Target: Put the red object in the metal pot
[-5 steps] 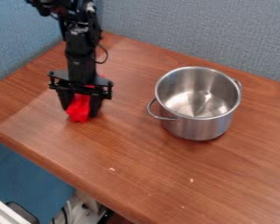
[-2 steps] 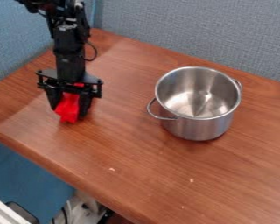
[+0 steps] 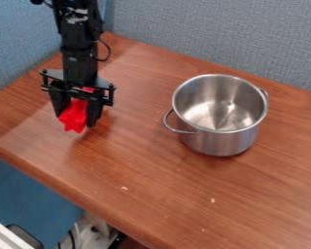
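My end effector (image 3: 77, 112) points straight down over the left part of the worktop (image 3: 145, 165), fingers clamped on the red object (image 3: 74, 116). The object sits between the black fingers, its lower end poking out below them; I judge it lifted just clear of the wood, though contact underneath is hard to tell at this size. Its long axis looks roughly upright, slightly tilted, in the grip.

Key relation: the metal pot (image 3: 221, 115) lies well apart to the right of the end effector in this view, mouth open upward, nothing inside. So the carry goes rightward across bare wood, then down through the rim. The block is long next to the pot's mouth, so I'd expect dropping it end-first to be easier than flat.

Materials: red object is bright matte plastic, irregular in shape. Pot is shiny stainless steel, straight walls, reflective interior, one small loop handle visible on each side. Worktop is smooth brown wood grain. Blue textured wall (image 3: 224, 39) behind.
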`<state>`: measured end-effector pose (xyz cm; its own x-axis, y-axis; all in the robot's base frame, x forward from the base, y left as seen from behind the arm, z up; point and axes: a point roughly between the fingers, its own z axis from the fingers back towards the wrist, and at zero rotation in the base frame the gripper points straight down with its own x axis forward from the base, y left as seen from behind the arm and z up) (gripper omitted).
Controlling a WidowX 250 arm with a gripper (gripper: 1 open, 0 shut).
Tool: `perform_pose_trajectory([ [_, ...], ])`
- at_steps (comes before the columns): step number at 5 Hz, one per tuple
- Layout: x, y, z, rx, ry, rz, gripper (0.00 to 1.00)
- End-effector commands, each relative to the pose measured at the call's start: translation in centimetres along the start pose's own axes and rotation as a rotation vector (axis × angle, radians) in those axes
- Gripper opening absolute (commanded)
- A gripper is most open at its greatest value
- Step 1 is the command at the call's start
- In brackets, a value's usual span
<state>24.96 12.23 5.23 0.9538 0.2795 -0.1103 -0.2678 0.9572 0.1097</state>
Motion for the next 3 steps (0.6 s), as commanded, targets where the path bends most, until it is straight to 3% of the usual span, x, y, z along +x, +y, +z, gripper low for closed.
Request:
perform_pose_trajectory([
  [1, 0.8, 1.4, 1.7, 0.028, -0.090, -0.031, 0.00],
  [2, 0.7, 2.0, 1.1, 0.029, -0.090, -0.073, 0.00],
  [3, 0.1, 1.0, 2.5, 0.017, -0.076, -0.038, 0.00],
])
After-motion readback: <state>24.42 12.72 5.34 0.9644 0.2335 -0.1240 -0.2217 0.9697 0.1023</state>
